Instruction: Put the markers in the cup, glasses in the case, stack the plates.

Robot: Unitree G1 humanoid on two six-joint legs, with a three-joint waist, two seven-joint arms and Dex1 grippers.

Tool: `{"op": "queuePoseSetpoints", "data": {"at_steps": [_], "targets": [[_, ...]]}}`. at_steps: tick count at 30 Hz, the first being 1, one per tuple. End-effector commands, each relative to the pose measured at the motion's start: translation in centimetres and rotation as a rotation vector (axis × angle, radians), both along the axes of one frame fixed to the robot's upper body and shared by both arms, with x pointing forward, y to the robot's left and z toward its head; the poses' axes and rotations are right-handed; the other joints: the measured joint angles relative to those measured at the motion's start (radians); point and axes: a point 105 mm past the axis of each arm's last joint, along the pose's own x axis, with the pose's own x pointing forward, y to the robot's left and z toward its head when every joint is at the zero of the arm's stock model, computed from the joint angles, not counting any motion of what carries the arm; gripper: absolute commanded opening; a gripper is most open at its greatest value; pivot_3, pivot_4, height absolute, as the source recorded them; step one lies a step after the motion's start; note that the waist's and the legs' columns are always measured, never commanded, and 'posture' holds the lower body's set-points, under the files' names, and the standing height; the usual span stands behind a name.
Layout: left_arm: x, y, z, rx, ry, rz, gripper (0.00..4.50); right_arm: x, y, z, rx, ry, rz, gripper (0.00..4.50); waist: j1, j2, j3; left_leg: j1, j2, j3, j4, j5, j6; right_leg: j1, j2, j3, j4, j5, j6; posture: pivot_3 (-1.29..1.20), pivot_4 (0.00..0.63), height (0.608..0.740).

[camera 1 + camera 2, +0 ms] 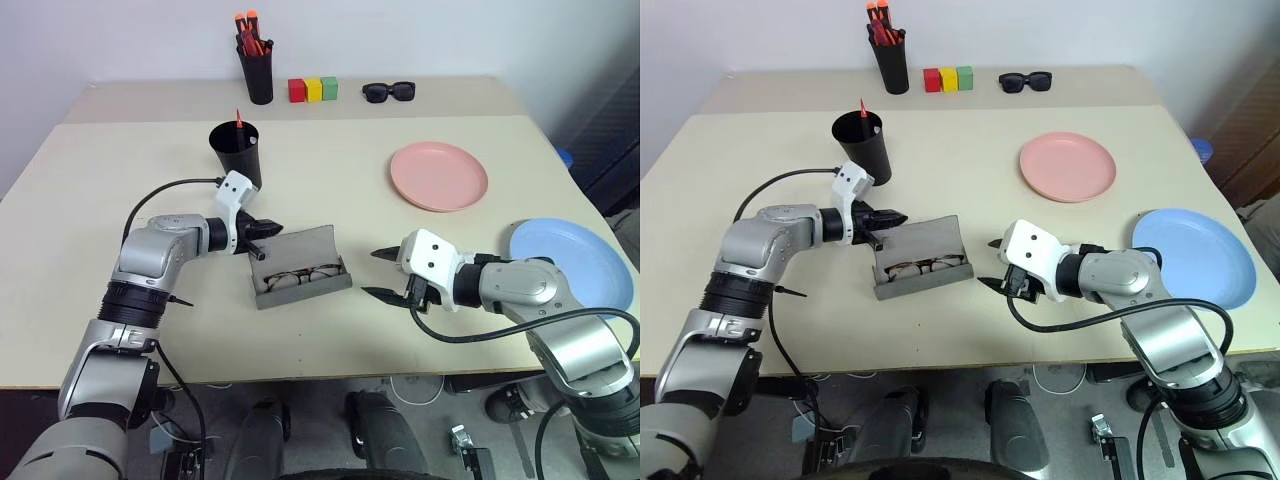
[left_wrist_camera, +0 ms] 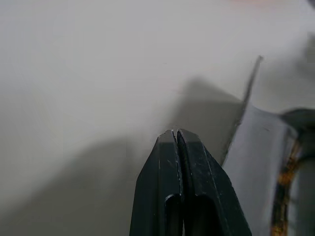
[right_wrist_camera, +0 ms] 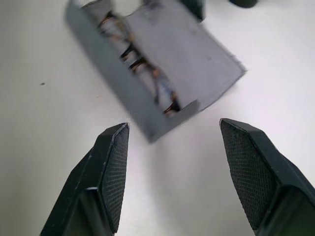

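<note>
1. The case (image 1: 300, 268) lies open on the surface (image 1: 78, 285), the glasses (image 1: 303, 276) inside it.
2. The left tool (image 1: 272, 230), fingers together, sits just by the left edge of the case's raised lid.
3. The right tool (image 1: 381, 274), fingers apart, holds nothing, near the case's right end.

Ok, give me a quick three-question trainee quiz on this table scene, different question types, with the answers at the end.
1. True or false: the glasses lie inside the open case.
2. Which end effector is shut: A) the left end effector or B) the right end effector?
3. Fill in: the pink plate and the blue plate lie ____ on the table, not stacked.

Key: 1 true; 2 A; 3 apart.
</note>
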Motion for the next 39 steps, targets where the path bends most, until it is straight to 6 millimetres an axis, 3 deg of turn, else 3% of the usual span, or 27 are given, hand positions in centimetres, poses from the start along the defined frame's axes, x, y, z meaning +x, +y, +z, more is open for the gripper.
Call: {"op": "queuePoseSetpoints", "data": {"at_steps": [1, 20, 25, 30, 34, 37, 39], "targets": [[-0.9, 0.0, 0.8, 0.009, -0.035, -0.067, 0.03, -0.1, 0.0, 1.1, 0.017, -0.055, -0.005, 2.95, 0.001, 0.0, 0.0, 0.0, 0.0, 0.0, 0.0, 0.0, 0.0, 0.0, 0.0, 0.0, 0.0, 0.0, 0.0, 0.0, 0.15, 0.74], [-7.7, -1.2, 1.1, -0.034, -0.123, -0.332, 0.03, 0.9, 0.1, 0.6, 0.017, -0.052, -0.008, 2.95, 0.004, 0.0, 0.0, 0.0, 0.001, 0.0, 0.0, 0.0, 0.0, 0.0, 0.0, 0.0, 0.0, -0.001, -0.002, 0.0, 0.15, 0.74], [-8.7, -0.8, 0.2, -0.011, -0.106, -0.377, 0.03, 1.5, -0.3, 0.8, 0.017, -0.065, -0.038, 2.95, 0.004, 0.0, 0.0, 0.0, 0.001, 0.0, 0.0, 0.0, 0.0, 0.0, 0.0, 0.0, 0.0, -0.002, -0.003, 0.0, 0.15, 0.74], [-8.5, -0.5, -0.5, 0.043, -0.121, -0.368, 0.03, 2.7, -0.8, 1.3, 0.014, -0.102, -0.079, 2.95, 0.004, 0.0, 0.0, 0.0, 0.001, 0.0, 0.0, 0.0, 0.0, 0.0, 0.0, 0.0, 0.0, -0.002, -0.003, 0.0, 0.15, 0.74], [-7.3, -1.0, 1.8, -0.064, -0.226, -0.316, 0.03, 4.4, -1.8, 1.9, 0.007, -0.147, -0.148, 2.95, 0.007, 0.0, 0.0, 0.0, 0.001, 0.0, 0.0, 0.0, 0.0, 0.0, 0.0, 0.0, 0.0, -0.002, -0.003, 0.0, 0.15, 0.74], [-6.9, -1.1, 4.5, -0.199, -0.31, -0.273, 0.03, 7.1, -3.5, 2.2, -0.022, -0.184, -0.273, 2.95, 0.007, 0.0, 0.0, 0.0, 0.0, 0.001, 0.001, 0.0, 0.0, 0.0, 0.0, 0.0, 0.0, -0.002, -0.003, 0.0, 0.15, 0.74], [-7.2, -0.9, 5.1, -0.221, -0.335, -0.272, 0.03, 9.1, -5.0, 2.2, -0.039, -0.203, -0.375, 2.95, 0.001, 0.0, 0.0, 0.0, 0.001, 0.001, 0.001, 0.0, 0.0, 0.0, 0.0, 0.0, 0.0, -0.001, -0.002, 0.0, 0.15, 0.74]]}}
